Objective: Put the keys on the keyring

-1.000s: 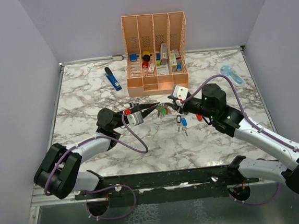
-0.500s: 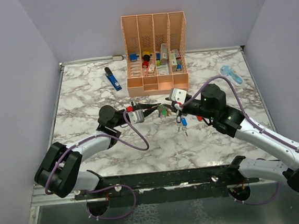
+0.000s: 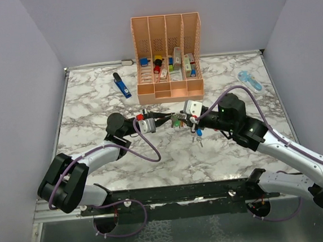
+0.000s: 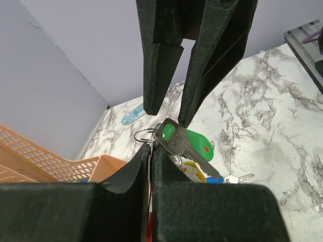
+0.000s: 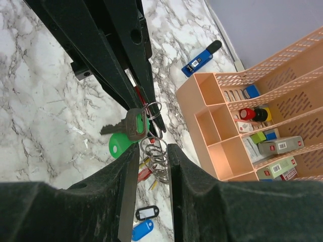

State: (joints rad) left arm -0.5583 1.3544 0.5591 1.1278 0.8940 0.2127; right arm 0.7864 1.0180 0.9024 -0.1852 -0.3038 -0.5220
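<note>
L hand [image 3: 159,119], R hand [image 3: 179,121], keys [image 4: 192,143] (table [image 3: 92,107] ctr)

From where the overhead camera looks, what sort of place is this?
Most likely a robot test bench in a lab, not a home. A left arm and right arm are fixed at the edge of a marble-patterned table, plain walls box it in, and a peach organizer holds small props.

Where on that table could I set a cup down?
Bare patches: far left, between the white marble table's edge and the blue pen-like tool; and the front, between the left arm and right arm. Crowded: the middle, where the left gripper and right gripper meet at the coloured-head keys, before the peach slotted organizer.
</note>
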